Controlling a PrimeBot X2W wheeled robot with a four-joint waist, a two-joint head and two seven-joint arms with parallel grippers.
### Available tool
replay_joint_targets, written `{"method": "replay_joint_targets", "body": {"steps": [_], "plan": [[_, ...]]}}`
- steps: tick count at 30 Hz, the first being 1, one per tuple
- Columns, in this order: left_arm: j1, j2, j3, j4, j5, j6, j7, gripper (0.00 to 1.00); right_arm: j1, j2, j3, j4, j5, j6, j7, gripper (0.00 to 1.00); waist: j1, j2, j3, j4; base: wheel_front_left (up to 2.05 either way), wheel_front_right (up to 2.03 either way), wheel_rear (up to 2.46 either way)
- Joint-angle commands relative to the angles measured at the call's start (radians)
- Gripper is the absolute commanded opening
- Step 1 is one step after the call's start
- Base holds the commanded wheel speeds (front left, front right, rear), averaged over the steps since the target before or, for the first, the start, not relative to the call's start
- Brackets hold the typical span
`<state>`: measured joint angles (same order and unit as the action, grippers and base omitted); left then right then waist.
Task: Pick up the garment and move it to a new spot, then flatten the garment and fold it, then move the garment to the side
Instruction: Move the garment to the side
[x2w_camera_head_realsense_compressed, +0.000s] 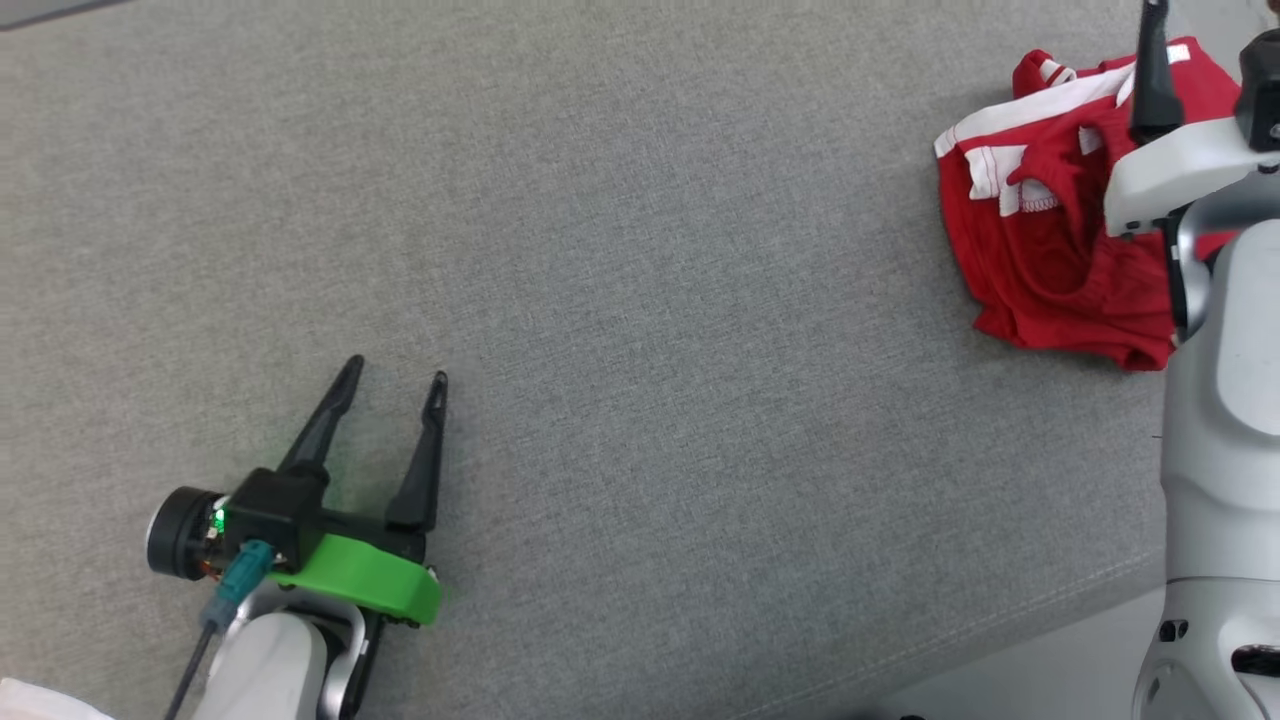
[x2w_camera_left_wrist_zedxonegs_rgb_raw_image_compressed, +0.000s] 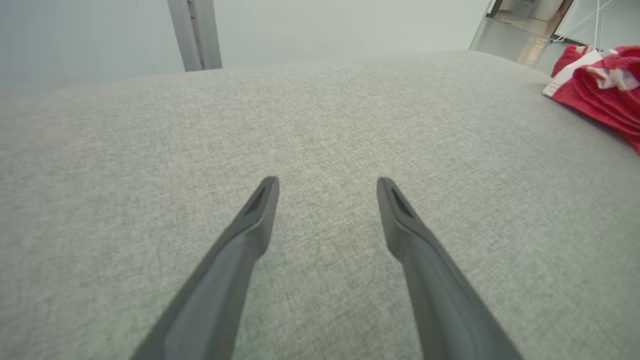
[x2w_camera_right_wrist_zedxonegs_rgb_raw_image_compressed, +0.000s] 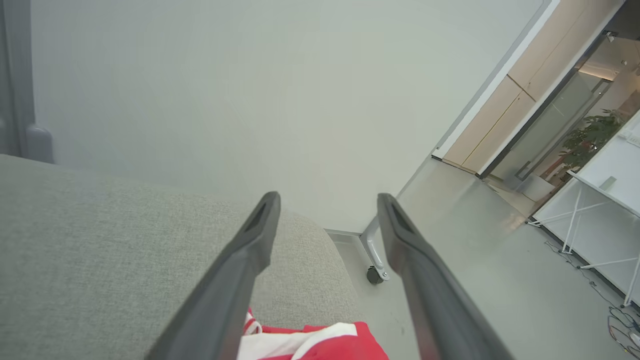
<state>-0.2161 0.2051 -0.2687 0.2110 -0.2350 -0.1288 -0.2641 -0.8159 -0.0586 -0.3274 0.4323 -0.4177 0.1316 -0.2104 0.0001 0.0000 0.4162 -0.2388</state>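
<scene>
The garment (x2w_camera_head_realsense_compressed: 1050, 240) is a red piece with white trim, lying bunched in a rough fold at the far right of the grey upholstered surface (x2w_camera_head_realsense_compressed: 640, 300). From the left wrist it shows at the right edge as the garment (x2w_camera_left_wrist_zedxonegs_rgb_raw_image_compressed: 605, 95). My right gripper (x2w_camera_right_wrist_zedxonegs_rgb_raw_image_compressed: 327, 200) hangs above it, open and holding nothing; the garment (x2w_camera_right_wrist_zedxonegs_rgb_raw_image_compressed: 310, 342) lies below its fingers. In the head view one dark finger (x2w_camera_head_realsense_compressed: 1155, 70) of that gripper rises over the cloth. My left gripper (x2w_camera_head_realsense_compressed: 395, 385) rests open at the lower left, far from the garment, and its fingers (x2w_camera_left_wrist_zedxonegs_rgb_raw_image_compressed: 260, 210) stand spread over bare fabric.
The upholstered surface ends just right of the garment, where floor (x2w_camera_right_wrist_zedxonegs_rgb_raw_image_compressed: 475, 240) and a wheeled leg (x2w_camera_right_wrist_zedxonegs_rgb_raw_image_compressed: 374, 272) show. Its front edge runs along the lower right of the head view. A pale wall (x2w_camera_right_wrist_zedxonegs_rgb_raw_image_compressed: 250, 90) stands behind. White tables (x2w_camera_right_wrist_zedxonegs_rgb_raw_image_compressed: 600, 200) stand farther right.
</scene>
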Motion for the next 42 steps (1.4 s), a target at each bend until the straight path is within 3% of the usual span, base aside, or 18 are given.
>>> {"method": "replay_joint_targets", "body": {"steps": [1, 5, 10, 16, 23, 31, 42], "plan": [[0.003, -0.006, 0.027, 0.008, 0.01, -0.003, 0.001, 1.0, 0.019, 0.003, 0.013, 0.001, 0.019, -0.002, -0.024, 1.0, -0.0001, 0.0, -0.031, 0.022, 0.0, 0.0, 0.0], [0.0, -0.032, 0.105, 0.027, 0.028, -0.003, 0.001, 1.0, 0.053, 0.007, 0.115, 0.024, 0.187, -0.002, -0.054, 1.0, -0.0001, 0.0, -0.066, 0.061, 0.0, 0.0, 0.0], [-0.004, -0.06, 0.202, 0.046, 0.055, -0.003, 0.001, 1.0, 0.156, 0.005, 0.232, -0.064, 0.377, -0.002, -0.054, 1.0, -0.0001, 0.0, -0.102, 0.118, 0.0, 0.0, 0.0], [0.024, -0.085, 0.274, 0.07, 0.092, -0.003, 0.001, 1.0, 0.298, 0.005, 0.306, -0.081, 0.49, -0.002, -0.055, 1.0, -0.0001, 0.0, -0.148, 0.175, 0.0, 0.0, 0.0], [0.072, -0.105, 0.302, 0.071, 0.111, -0.003, 0.001, 1.0, 0.433, 0.005, 0.338, -0.069, 0.54, -0.002, -0.055, 1.0, -0.0001, 0.0, -0.207, 0.216, 0.0, 0.0, 0.0], [0.175, -0.125, 0.298, 0.084, 0.103, -0.003, 0.001, 1.0, 0.559, 0.004, 0.296, -0.069, 0.575, -0.002, -0.055, 1.0, -0.0001, 0.0, -0.3, 0.233, 0.0, 0.0, 0.0], [0.259, -0.143, 0.294, 0.092, 0.126, -0.003, 0.001, 1.0, 0.68, 0.005, 0.26, -0.076, 0.549, -0.002, -0.055, 1.0, -0.0001, 0.0, -0.398, 0.257, 0.0, 0.0, 0.0]]}}
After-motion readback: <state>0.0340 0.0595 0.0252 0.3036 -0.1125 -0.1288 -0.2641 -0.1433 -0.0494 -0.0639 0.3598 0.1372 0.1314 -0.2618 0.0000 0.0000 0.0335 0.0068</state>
